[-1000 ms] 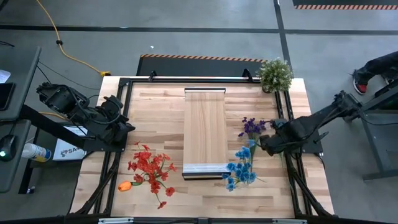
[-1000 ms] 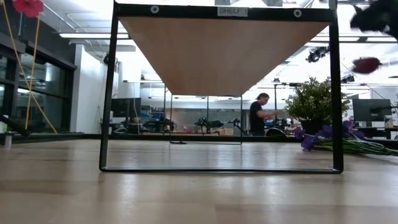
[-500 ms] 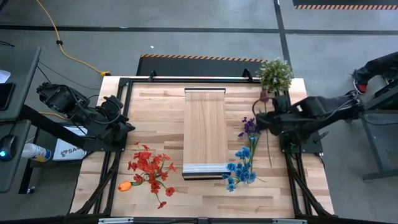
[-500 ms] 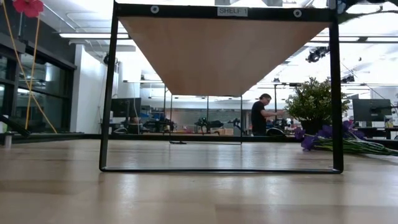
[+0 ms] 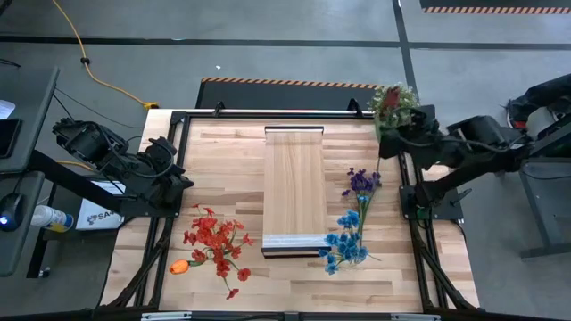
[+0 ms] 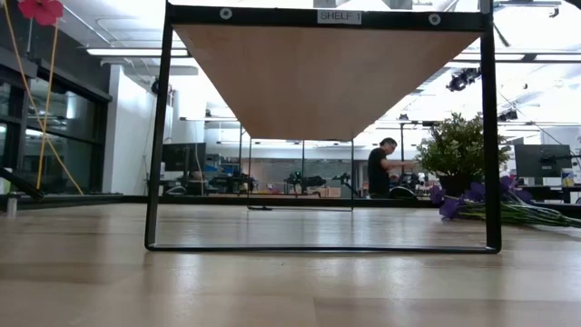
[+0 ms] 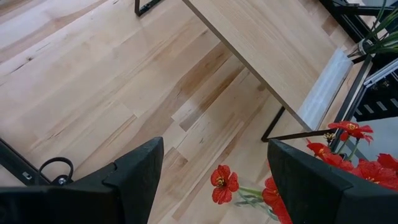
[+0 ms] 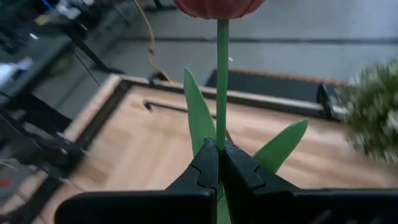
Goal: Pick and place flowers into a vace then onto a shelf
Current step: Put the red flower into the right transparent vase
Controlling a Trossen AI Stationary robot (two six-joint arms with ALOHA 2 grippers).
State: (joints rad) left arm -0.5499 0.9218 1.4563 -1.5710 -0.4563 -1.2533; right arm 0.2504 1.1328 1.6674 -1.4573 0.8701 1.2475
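Meanwhile, at the counter's left edge, the left claw waits with its fingers spread, above the red flowers and an orange flower lying on the wood. At centre stands the raised shelf, with purple flowers and blue flowers lying just beside its right side. At far right, the right claw pinches the green stem of a dark-red flower, held near the potted plant at the back corner.

R hand holds red flower by potted plant.
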